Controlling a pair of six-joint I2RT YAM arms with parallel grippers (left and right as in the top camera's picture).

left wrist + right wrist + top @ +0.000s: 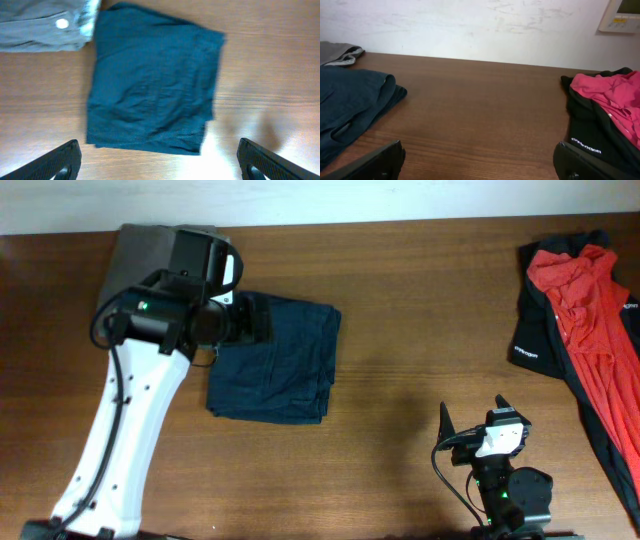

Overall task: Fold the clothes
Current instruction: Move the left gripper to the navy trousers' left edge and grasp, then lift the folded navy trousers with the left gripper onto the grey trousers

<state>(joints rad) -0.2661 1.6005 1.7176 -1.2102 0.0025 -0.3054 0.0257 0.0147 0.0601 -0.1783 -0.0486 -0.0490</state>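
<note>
The crumpled red-and-black fabric top (585,310) lies unfolded at the overhead frame's right edge, long axis top to bottom, partly cut off. It sits up-right of the right tool (475,420), the nearer one, jaws spread and empty. The folded dark navy garment (275,360) lies centre-left beneath the left tool (157,155), likewise spread and empty. The olive-grey buttoned trousers (135,250) at upper left are mostly hidden by that arm (130,420).

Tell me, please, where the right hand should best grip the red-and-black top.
Probably the top's black left edge by the white logo: it lies flat, nearest the open right hand. Come from above, from its left; the red middle is bunched.
</note>
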